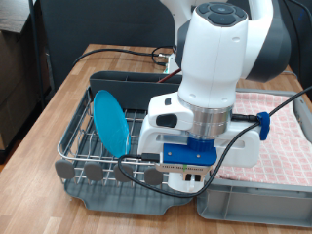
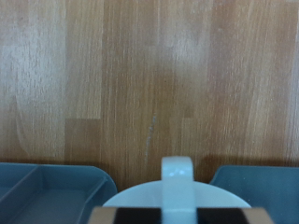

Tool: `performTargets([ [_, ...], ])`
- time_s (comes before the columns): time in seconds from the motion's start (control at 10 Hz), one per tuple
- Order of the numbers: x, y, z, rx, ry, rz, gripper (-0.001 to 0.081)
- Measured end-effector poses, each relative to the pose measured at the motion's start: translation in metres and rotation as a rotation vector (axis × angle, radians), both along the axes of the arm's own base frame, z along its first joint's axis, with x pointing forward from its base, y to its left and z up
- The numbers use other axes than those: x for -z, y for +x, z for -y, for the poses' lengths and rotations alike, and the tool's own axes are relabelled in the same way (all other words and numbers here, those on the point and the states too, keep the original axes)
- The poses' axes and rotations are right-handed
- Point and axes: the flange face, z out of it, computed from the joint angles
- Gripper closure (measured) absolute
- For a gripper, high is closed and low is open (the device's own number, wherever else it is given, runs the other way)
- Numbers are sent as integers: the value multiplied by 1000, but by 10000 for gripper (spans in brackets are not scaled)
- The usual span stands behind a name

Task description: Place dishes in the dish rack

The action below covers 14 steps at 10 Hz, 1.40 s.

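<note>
The round blue plate stands on edge in the wire grid of the dark grey dish rack, at the exterior view's left. My gripper hangs low over the rack's front right corner, and the arm hides most of it. In the wrist view a small white cup sits right against the fingers at the frame's edge, above the wooden table. The cup seems held. A reddish-brown utensil handle shows in the rack's back compartment.
A pink checked cloth lies at the exterior view's right, with a grey crate edge in front of it. The rack's tall back compartment is behind the plate. Cables run across the table. Grey-blue tray walls flank the cup.
</note>
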Motion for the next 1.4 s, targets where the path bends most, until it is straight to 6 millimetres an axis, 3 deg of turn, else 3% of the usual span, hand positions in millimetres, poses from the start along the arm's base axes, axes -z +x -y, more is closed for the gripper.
performTargets([
  [0.6,3,2,-1,-2,0,-1,736],
  [0.7,4,2,-2,-3,0,-3,679],
  [0.8,5,1,-3,-4,1,-5,679],
  [0.9,6,1,-4,-5,2,-7,500],
  [1.0,6,1,-4,-5,2,-7,500],
  [1.1,6,1,-5,-6,3,-18,300],
  [1.2,5,0,-8,-7,6,-38,300],
  [1.3,2,0,-11,-11,17,-62,105],
  [1.4,-2,0,-15,-17,30,-86,105],
])
